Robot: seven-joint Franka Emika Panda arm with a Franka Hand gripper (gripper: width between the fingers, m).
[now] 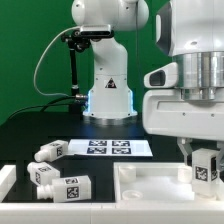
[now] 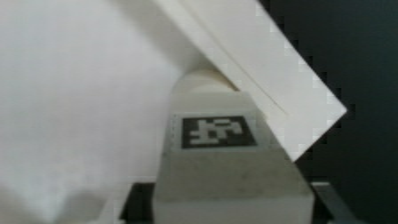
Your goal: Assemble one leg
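The gripper (image 1: 205, 160) is closed around one leg (image 1: 205, 168), a short white post with a black-and-white tag on its side, and holds it upright at the exterior view's right, near the camera. The lower end of this leg is just above or already touching the wide white panel (image 1: 150, 185) with raised rims; I cannot tell which from this view. In the wrist view the leg (image 2: 217, 150) fills the middle of the picture, with its tag facing the camera and the two dark fingers (image 2: 143, 203) pressed on its opposite sides, and its far end comes against an angled white edge of the panel (image 2: 267, 60). Three other legs lie on their sides on the black table (image 1: 30, 135) at the exterior view's left: one (image 1: 48, 151) farther away and two (image 1: 58, 181) nearer, close beside each other. The marker board (image 1: 110, 148) lies flat in the middle, in front of the base of the arm. I judge that the leg is light, stiff plastic which does not bend or break easily, but its smooth faces may slip or turn between the fingers when it is pushed or screwed. So the good place to hold is on two flat opposite sides near the upper end, as now, and the lower end stays free for the joint.
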